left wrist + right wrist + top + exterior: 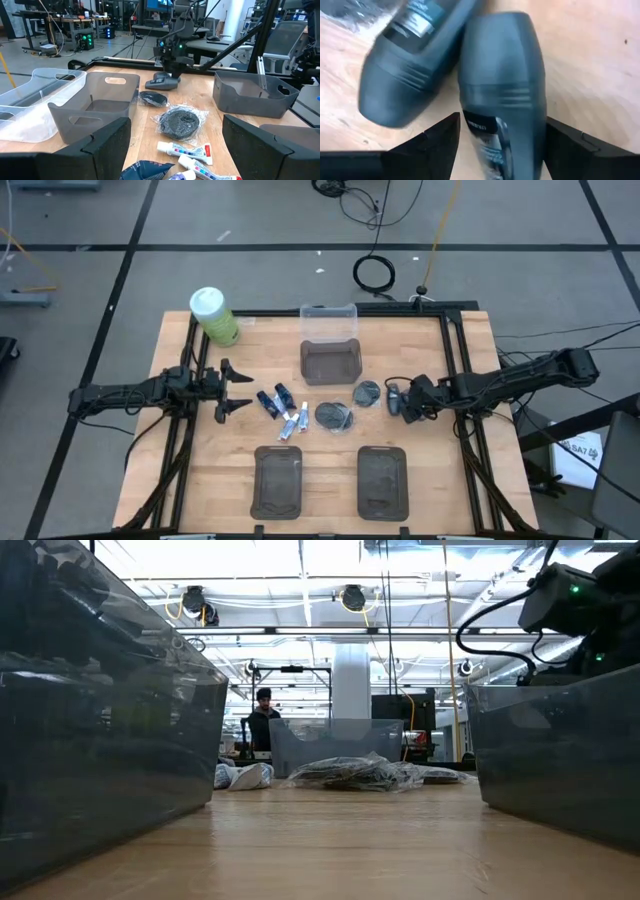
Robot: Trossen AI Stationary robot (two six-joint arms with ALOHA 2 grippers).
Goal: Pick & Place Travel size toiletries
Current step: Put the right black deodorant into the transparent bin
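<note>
Right now you're at the pick step: the right gripper (400, 401) is down over two small dark bottles (393, 398) lying side by side on the bench (440, 470), right of the round scrub pads. In the right wrist view its fingers (432, 142) straddle the nearer bottle (502, 85), gap wide, not visibly pinching yet. Next move, I'd judge: close squarely on that one bottle without catching its neighbour (402, 65), which touches it at an angle.

The left gripper (243, 391) waits spread wide at bench left, near the dark blue mini tubes (273, 400).

Materials:
- Bottles: smooth matte dark plastic, rounded domed ends, ribbed band; likely to roll or slip.
- White-and-pale-blue mini tubes (182, 149): soft, flat-crimped.
- Round flat scrub pads: dark grey, wiry, in crinkly film (179, 121).
- Grey rectangular trays (279, 480): rigid, semi-translucent plastic, empty from above.
- Bench: pale wood planks.
</note>
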